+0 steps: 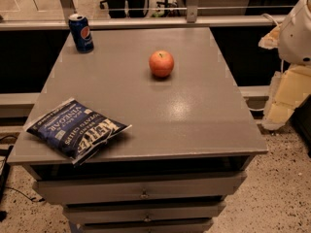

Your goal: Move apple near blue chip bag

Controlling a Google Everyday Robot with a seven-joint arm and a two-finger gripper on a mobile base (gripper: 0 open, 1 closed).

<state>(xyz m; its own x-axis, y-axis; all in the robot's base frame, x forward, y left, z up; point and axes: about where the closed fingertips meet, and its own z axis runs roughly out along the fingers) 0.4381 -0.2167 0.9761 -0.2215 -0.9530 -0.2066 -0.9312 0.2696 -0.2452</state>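
The apple (pixel 161 63) is round and red-orange and sits upright on the grey table top (pixel 194 115), a little behind its middle. The blue chip bag (pixel 77 129) lies flat at the front left corner of the table, dark blue with white lettering. The apple is well apart from the bag, up and to the right of it. My gripper (pixel 283 101) hangs at the right edge of the view, beside the table and off its top, below the white arm housing (pixel 297 30). It touches nothing on the table.
A blue soda can (pixel 81 32) stands at the table's back left corner. A railing (pixel 146 23) runs behind the table. Drawers (pixel 143 191) sit under the front edge. Speckled floor (pixel 286 188) lies to the right.
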